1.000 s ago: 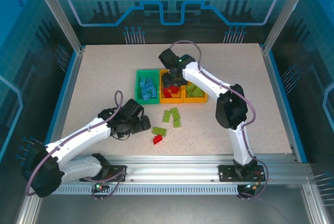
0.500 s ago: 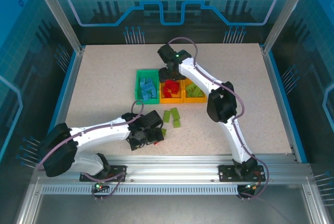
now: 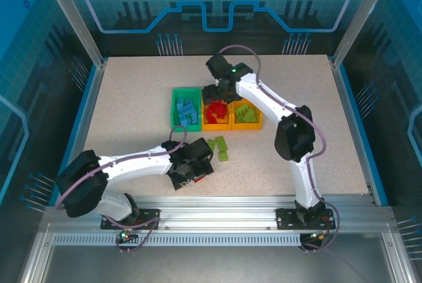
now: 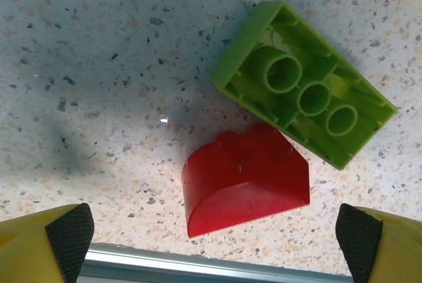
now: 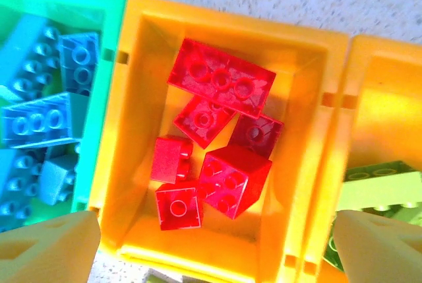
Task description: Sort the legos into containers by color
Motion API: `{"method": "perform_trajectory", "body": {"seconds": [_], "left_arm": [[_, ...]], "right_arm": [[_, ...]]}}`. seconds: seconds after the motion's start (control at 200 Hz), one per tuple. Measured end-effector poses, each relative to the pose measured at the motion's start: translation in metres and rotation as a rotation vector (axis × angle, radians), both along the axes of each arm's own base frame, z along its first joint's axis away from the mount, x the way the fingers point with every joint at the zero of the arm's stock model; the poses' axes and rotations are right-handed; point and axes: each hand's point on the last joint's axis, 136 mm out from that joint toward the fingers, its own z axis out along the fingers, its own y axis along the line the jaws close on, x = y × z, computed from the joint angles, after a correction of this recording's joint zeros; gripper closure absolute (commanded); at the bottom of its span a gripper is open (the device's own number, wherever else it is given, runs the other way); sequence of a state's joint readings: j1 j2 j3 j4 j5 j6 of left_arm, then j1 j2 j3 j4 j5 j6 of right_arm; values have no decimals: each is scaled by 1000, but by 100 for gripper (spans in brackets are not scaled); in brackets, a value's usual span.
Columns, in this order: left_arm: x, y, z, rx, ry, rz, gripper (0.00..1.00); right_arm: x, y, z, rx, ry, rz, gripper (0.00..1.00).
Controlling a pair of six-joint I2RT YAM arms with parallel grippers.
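Note:
A red lego point(image 4: 247, 177) with a rounded side lies on the speckled table, touching an upside-down lime green lego point(image 4: 303, 85). My left gripper point(image 4: 214, 243) point(image 3: 198, 167) hovers open just over the red one, its pads point(image 4: 66, 237) wide apart. My right gripper point(image 5: 214, 250) point(image 3: 215, 93) hangs open above the middle orange-yellow container point(image 5: 125, 164), which holds several red legos point(image 5: 221, 78). The green container point(image 5: 99, 98) point(image 3: 174, 108) holds blue legos point(image 5: 39, 121). The right orange-yellow container point(image 5: 376, 98) point(image 3: 247, 126) holds lime green legos point(image 5: 379, 187).
Loose lime green legos point(image 3: 221, 143) lie on the table just in front of the containers. The metal rail point(image 4: 198, 266) of the table's near edge runs close in front of the red lego. Blue side walls point(image 3: 82, 125) border the table.
My left arm has swung right until its gripper sits over the red lego. My right gripper has opened wider over the middle container and shifted slightly forward.

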State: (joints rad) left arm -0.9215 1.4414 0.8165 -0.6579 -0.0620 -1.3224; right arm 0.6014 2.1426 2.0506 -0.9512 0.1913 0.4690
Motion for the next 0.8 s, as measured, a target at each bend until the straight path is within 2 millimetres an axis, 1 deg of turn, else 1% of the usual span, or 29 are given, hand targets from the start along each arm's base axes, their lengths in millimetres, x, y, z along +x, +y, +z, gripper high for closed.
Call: {"method": "perform_trajectory", "body": {"seconds": [0.075, 0.175, 0.27, 0.35, 0.43, 0.535, 0.6, 0.665, 0.8], "left_arm": [[1, -1, -5, 6, 8, 15, 4], [1, -1, -7, 9, 14, 30, 8], [2, -3, -7, 2, 12, 40, 10], [4, -5, -9, 1, 11, 40, 13], [5, -6, -13, 6, 15, 41, 16], [6, -9, -16, 6, 16, 40, 17], [7, -9, -17, 5, 17, 41, 21], [6, -9, -18, 7, 20, 40, 25], [6, -9, -19, 10, 23, 40, 29]], "right_arm": [[-2, -9, 15, 15, -29, -12, 7], [-5, -23, 25, 23, -52, -30, 7], [-7, -35, 24, 20, -50, -49, 7], [-8, -42, 19, 12, -40, -59, 7], [-10, -46, 15, 5, -29, -64, 7], [-11, -50, 10, -1, -20, -70, 7], [-11, -52, 8, -3, -17, -74, 7], [-12, -56, 8, -3, -17, -81, 7], [-10, -62, 13, 3, -27, -93, 6]]}}
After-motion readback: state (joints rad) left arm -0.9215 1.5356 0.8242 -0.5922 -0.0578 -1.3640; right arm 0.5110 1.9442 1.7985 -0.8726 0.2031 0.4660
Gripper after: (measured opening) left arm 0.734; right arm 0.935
